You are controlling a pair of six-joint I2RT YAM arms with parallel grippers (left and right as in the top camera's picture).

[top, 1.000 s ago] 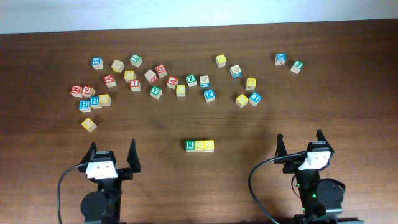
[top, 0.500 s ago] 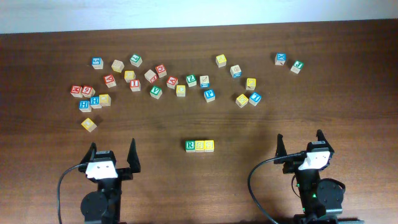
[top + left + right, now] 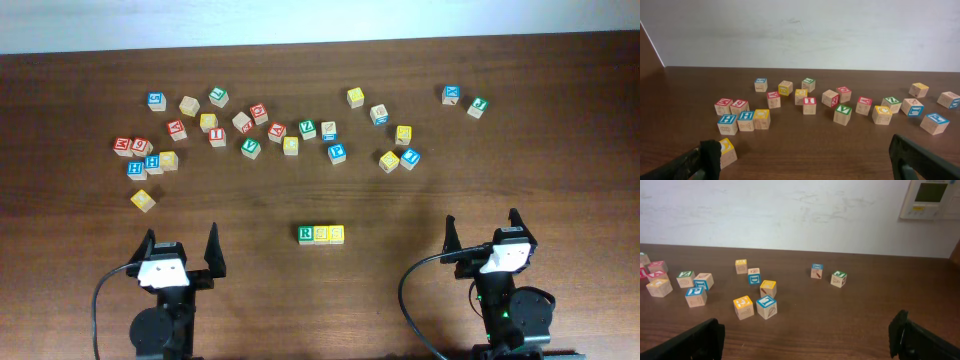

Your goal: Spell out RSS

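Note:
In the overhead view three small wooden cubes stand touching in a row at the table's middle front: a green R cube [image 3: 305, 234], then a yellow S cube [image 3: 321, 235], then a second yellow S cube [image 3: 336, 234]. My left gripper [image 3: 181, 240] is open and empty at the front left, well left of the row. My right gripper [image 3: 483, 225] is open and empty at the front right, well right of the row. The row is out of view in both wrist views. My left fingers [image 3: 807, 156] and right fingers [image 3: 807, 335] frame bare wood.
Many loose letter cubes lie scattered across the back of the table [image 3: 420, 290]. A lone yellow cube [image 3: 143, 200] sits ahead of my left gripper, and shows by its left finger [image 3: 726, 151]. A yellow cube [image 3: 743, 307] and a blue cube [image 3: 766, 306] lie ahead of my right gripper.

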